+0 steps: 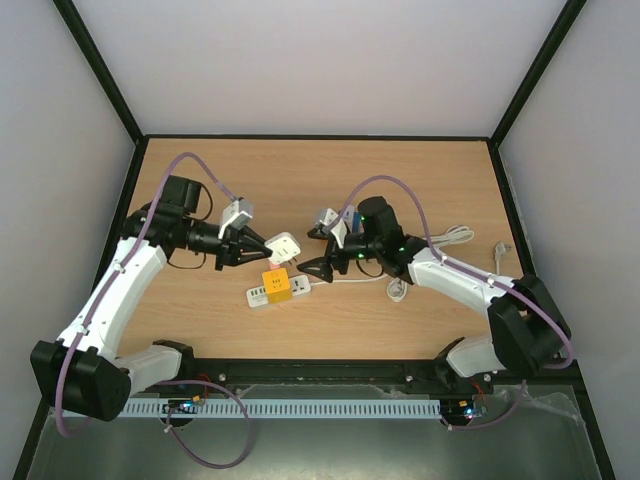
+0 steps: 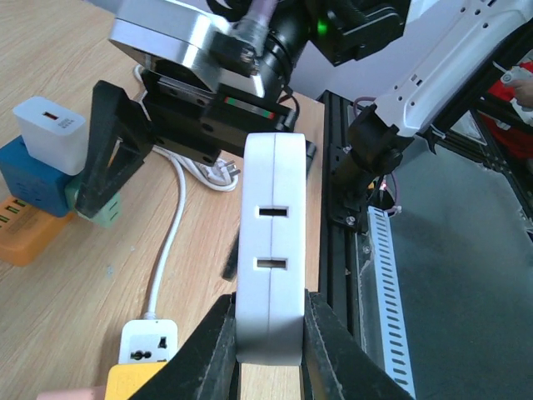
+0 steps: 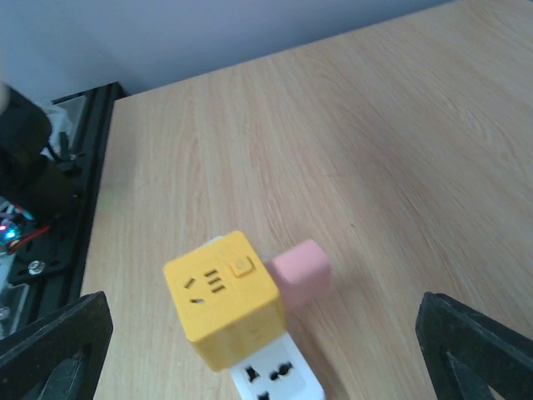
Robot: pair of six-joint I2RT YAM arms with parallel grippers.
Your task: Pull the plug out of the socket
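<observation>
Currently left gripper pressed tight on the white plug, one finger flat against each side. Two slots on the plug's face show toward the wrist camera. Plug held clear of the wooden table, apart from the power strip, which lies flat just on its near side. Yellow cube socket sits on the strip, a pink block touching the cube. Right gripper spread wide, holding nothing, hovering to the right of the cube, facing the left gripper.
</observation>
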